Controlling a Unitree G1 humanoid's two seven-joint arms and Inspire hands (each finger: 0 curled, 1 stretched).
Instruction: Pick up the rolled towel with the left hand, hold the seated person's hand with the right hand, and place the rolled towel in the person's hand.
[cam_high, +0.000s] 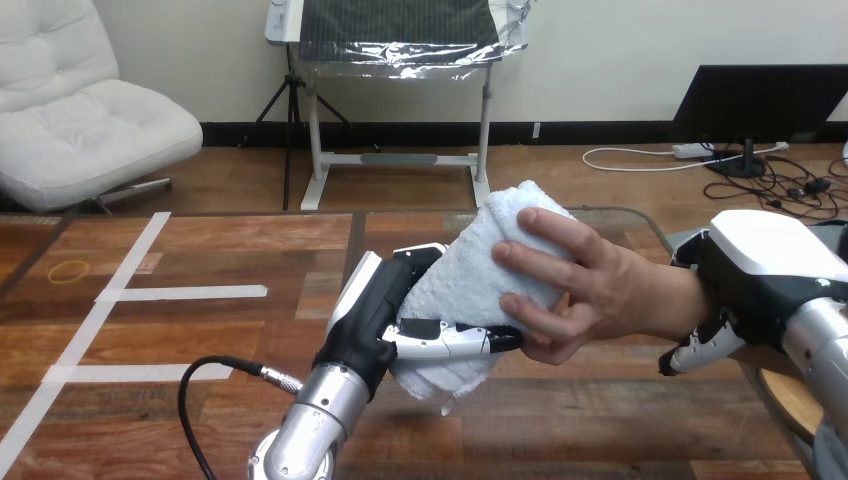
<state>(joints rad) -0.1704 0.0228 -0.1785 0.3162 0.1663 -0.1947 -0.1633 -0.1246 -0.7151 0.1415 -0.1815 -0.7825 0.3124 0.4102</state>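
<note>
The wooden table (200, 340) takes the whole lower part of the head view, and white tape lines (180, 293) cross its left half; the robot's left arm (315, 415) rises from the bottom edge with its silver forearm and goes up and to the right; the rolled towel (465, 275), white and thick, is held in the air above the middle of the table, tilted, with its upper end towards the far side and its lower end hanging near the left forearm; the left hand (375, 310) is at the left side of the towel, and its fingers (450, 342) are curled round the lower part of the roll, so this hand clamps the towel; the person's hand (600, 290) comes in from the right and lies on the right side of the same towel, with its fingers bent over the cloth, so both hands are on the towel together; the right hand (765, 265) sits over the person's wrist at the right edge, its white shell is on top and its fingers (700, 352) curl under the wrist, closed round it; a small yellow ring (68, 271) lies flat on the table far to the left, well apart from the hands.
</note>
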